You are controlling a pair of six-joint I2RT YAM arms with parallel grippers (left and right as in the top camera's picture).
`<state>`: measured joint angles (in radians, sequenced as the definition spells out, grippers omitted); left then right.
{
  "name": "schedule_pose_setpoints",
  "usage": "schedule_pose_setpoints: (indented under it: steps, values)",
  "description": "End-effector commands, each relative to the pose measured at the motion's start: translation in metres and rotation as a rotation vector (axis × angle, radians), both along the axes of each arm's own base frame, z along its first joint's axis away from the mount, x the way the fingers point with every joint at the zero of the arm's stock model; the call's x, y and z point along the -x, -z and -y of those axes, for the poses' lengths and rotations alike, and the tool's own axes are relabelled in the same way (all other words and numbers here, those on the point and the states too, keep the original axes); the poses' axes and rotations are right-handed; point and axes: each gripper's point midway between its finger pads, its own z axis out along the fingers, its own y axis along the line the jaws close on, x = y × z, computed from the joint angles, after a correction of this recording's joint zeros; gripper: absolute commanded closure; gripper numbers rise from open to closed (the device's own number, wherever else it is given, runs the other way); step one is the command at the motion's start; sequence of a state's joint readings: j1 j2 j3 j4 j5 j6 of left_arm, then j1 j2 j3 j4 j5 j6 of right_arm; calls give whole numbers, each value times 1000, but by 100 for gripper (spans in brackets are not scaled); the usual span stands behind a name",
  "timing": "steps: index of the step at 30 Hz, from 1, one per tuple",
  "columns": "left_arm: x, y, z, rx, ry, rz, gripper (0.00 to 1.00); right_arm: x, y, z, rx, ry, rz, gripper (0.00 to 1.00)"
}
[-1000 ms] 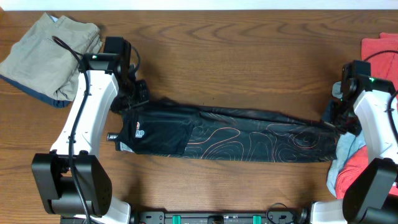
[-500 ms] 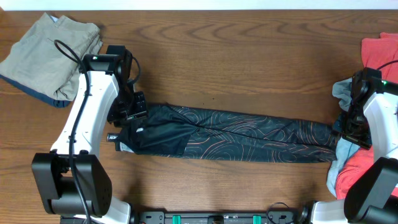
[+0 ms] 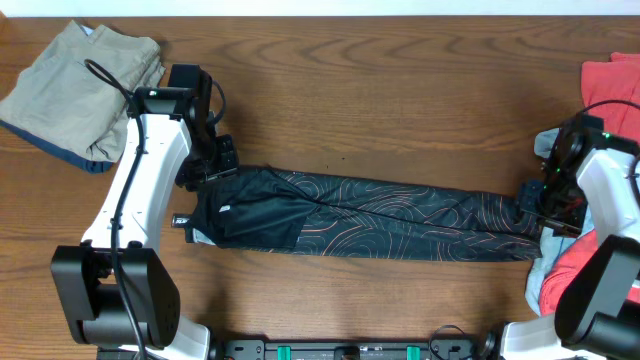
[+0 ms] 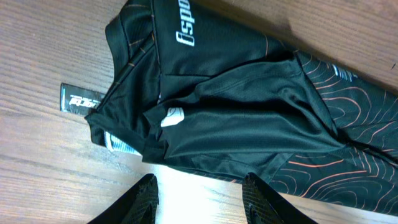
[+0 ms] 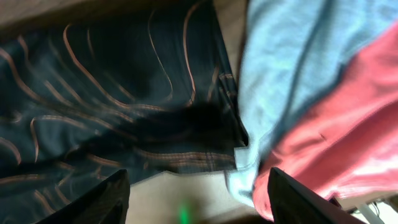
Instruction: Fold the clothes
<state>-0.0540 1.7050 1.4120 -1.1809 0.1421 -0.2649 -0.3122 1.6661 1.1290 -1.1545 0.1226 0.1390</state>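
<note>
Wooden table [image 3: 400,90]. Black jersey [image 3: 380,215] lies on it, pulled into a long narrow band that runs from just ahead of the left gripper [image 4: 200,180] across to the right gripper [image 5: 198,174]. Left end is plain black mesh, rumpled and folded over itself; the rest carries thin orange contour lines [image 4: 348,124].

Khaki garment [image 3: 80,90] is bunched well off to the outer side of the left arm, apart from the jersey. Red garment [image 5: 336,143] and blue-grey garment [image 5: 292,74] are heaped just beside the right gripper's fingers – the blue-grey one touches the jersey's end.

Left gripper: fingers spread wide, bare table between them, jersey edge just beyond the tips. Right gripper: fingers also wide apart, nothing gripped – view blurred, jersey hem just ahead.

White lettering [image 4: 183,25] is at the jersey's far edge from the left fingers. A small white logo [image 4: 171,115] sits mid-fabric, and a dark tag [image 4: 78,99] pokes out at its side.
</note>
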Motion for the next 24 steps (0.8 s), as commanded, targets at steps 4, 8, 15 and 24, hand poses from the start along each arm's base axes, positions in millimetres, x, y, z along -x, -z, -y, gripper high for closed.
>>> schedule_pose_setpoints:
  steps: [4,8,15,24]
  values:
    - [0,3,-4,-16,-4,-4,54,11,36,-4,-27,-42,-10,27]
    - [0,3,-4,-16,-4,-4,54,13,59,-6,-22,-45,26,25]
    - [0,3,-4,-16,-4,-4,54,11,86,-6,3,-45,105,28]
    - [0,3,-4,-16,-4,-2,54,4,93,-14,-41,-43,159,99]
